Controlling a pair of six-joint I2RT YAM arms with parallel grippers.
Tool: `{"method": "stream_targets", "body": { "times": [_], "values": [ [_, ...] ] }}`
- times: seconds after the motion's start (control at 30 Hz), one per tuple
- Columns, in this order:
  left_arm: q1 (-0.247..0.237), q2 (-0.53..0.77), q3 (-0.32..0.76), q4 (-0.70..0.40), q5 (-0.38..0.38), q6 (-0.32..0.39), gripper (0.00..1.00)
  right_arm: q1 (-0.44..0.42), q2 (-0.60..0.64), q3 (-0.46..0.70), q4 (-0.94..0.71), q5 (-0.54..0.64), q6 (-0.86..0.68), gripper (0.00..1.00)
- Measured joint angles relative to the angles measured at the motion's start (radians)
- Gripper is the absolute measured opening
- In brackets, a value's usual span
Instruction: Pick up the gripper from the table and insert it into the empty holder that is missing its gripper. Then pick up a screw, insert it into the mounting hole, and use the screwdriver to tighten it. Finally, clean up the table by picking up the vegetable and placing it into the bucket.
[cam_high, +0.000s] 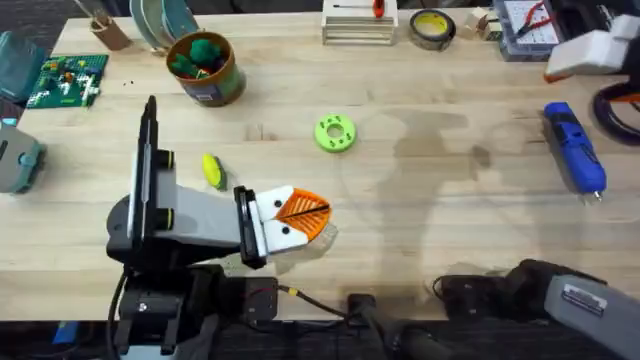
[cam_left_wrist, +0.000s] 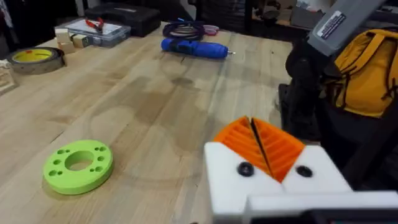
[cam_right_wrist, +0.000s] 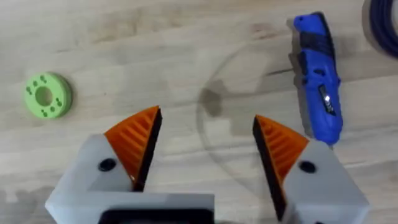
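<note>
The left gripper (cam_high: 300, 215) is held low over the near part of the desk (cam_high: 420, 220), its orange pads pressed together with nothing between them, so it is idle rather than carrying anything. The right gripper (cam_right_wrist: 205, 149) is spread wide and empty above bare wood, with the blue screwdriver (cam_right_wrist: 318, 74) lying just beyond one pad, perhaps because that tool is what it is being lined up for.

In the overhead view the screwdriver (cam_high: 574, 147) rests flat near the right edge of the desk, right beside the coiled dark cable. The yellow-green vegetable (cam_high: 213, 170) lies just beside the left arm, near the tin bucket (cam_high: 205, 68), which already holds something green. A green ring disc (cam_high: 335, 132) sits mid-desk. A loose orange finger and an empty holder cannot be made out.
</note>
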Motion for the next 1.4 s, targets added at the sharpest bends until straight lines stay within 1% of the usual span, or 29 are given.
{"method": "stream_targets", "body": {
  "times": [0.1,0.17,0.37,0.43,0.53,0.6,0.73,0.9,1.03,1.17,1.2,1.4],
  "values": [
    [0.000,0.000,0.000,0.000,-0.002,0.000,0.011,0.000,0.004,0.000,0.024,0.004,-0.001,0.920],
    [0.000,0.000,0.000,0.001,-0.002,0.000,0.011,0.000,0.004,0.000,0.028,0.028,-0.001,0.919],
    [0.000,0.000,0.000,0.001,-0.003,0.000,0.011,0.000,0.004,0.000,0.070,0.193,-0.001,0.920],
    [0.000,0.000,0.000,0.001,-0.003,0.000,0.011,0.000,0.005,0.000,0.093,0.229,-0.002,0.919],
    [0.000,0.000,0.000,0.001,-0.003,0.000,0.011,-0.002,0.005,0.000,0.109,0.262,-0.017,0.982],
    [0.000,0.000,0.000,0.001,-0.003,0.000,0.011,-0.004,0.015,0.000,0.129,0.274,-0.044,0.991],
    [0.000,0.000,0.000,0.001,-0.003,0.000,0.011,-0.024,0.087,0.000,0.146,0.312,-0.102,0.992],
    [0.000,0.000,0.000,0.002,-0.006,0.000,0.011,-0.088,0.221,0.000,0.222,0.366,-0.137,0.992],
    [0.000,0.000,0.000,0.002,-0.007,0.000,0.011,-0.147,0.310,-0.001,0.278,0.359,-0.203,0.994],
    [0.000,0.000,0.000,0.002,-0.007,0.000,0.011,-0.199,0.390,-0.001,0.289,0.289,-0.316,0.994],
    [0.000,0.000,0.000,0.002,-0.007,0.000,0.011,-0.218,0.452,-0.001,0.290,0.243,-0.395,0.994],
    [0.000,0.000,0.000,0.002,-0.007,0.000,0.011,-0.219,0.551,-0.002,0.328,0.203,-0.509,0.994]
  ]
}}
